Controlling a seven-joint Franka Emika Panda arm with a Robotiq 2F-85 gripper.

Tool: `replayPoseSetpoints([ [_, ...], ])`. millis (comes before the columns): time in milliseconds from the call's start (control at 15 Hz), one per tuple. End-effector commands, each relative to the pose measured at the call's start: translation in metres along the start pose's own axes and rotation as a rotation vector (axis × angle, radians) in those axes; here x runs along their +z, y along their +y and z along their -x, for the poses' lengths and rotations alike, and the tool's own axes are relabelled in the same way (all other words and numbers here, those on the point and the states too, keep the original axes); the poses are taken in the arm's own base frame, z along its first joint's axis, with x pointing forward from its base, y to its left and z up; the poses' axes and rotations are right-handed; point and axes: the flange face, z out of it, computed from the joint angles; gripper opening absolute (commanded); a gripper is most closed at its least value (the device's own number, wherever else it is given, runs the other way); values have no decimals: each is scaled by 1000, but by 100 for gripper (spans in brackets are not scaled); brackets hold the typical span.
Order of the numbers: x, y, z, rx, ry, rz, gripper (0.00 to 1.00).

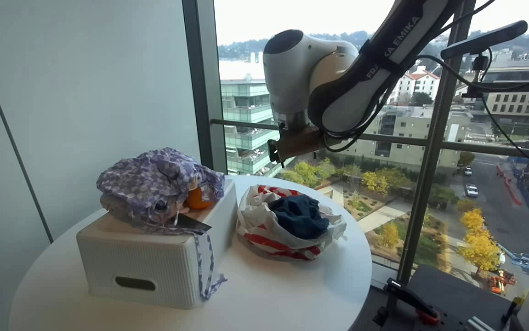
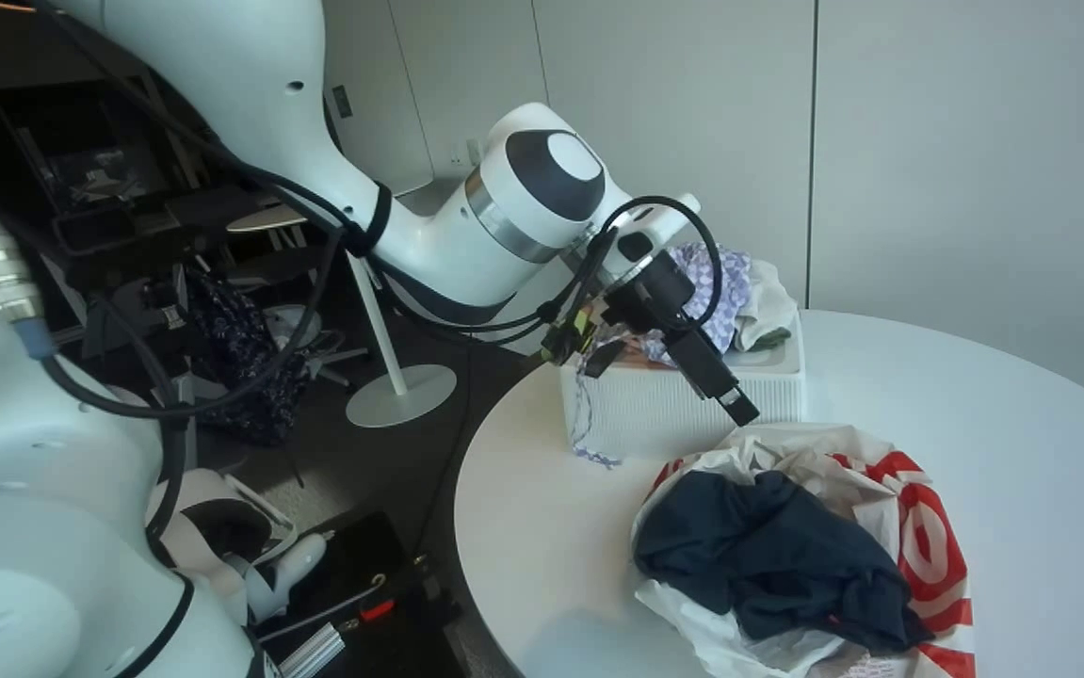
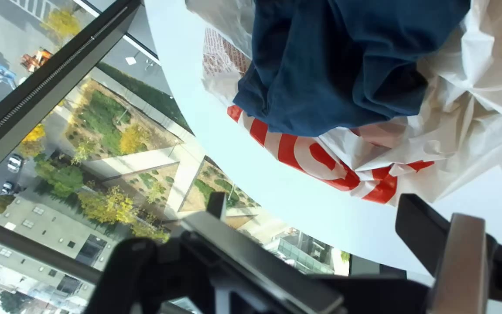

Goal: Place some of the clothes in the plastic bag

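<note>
Wrist view: holding claw (image 3: 320, 222) apart at five o'clock; showing navy cloth (image 3: 342, 69) heaped in plastic bag (image 3: 486, 78) at one o'clock, on white table (image 3: 364, 222).

In an exterior view, the letters "FRA" and "KA EMIKA" can be read on the white and black jointed robot arm (image 1: 351, 103), with a black strap (image 1: 390, 68) between them, while the thin white plastic bag with red stripes (image 3: 447, 161) carries small text (image 3: 221, 54) too tiny for reading.
</note>
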Motion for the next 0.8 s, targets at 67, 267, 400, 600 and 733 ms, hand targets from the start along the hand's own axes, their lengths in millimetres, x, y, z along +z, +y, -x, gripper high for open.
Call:
replayPoseSetpoints([
  [67, -105, -22, 29, -134, 58, -182, 100],
  [267, -168, -69, 56, -262, 98, -291, 100],
  [400, -196, -103, 72, -362, 133, -352, 100],
  [600, -219, -147, 85, -483, 182, -397, 100],
  [733, -226, -170, 84, -531, 199, -417, 100],
])
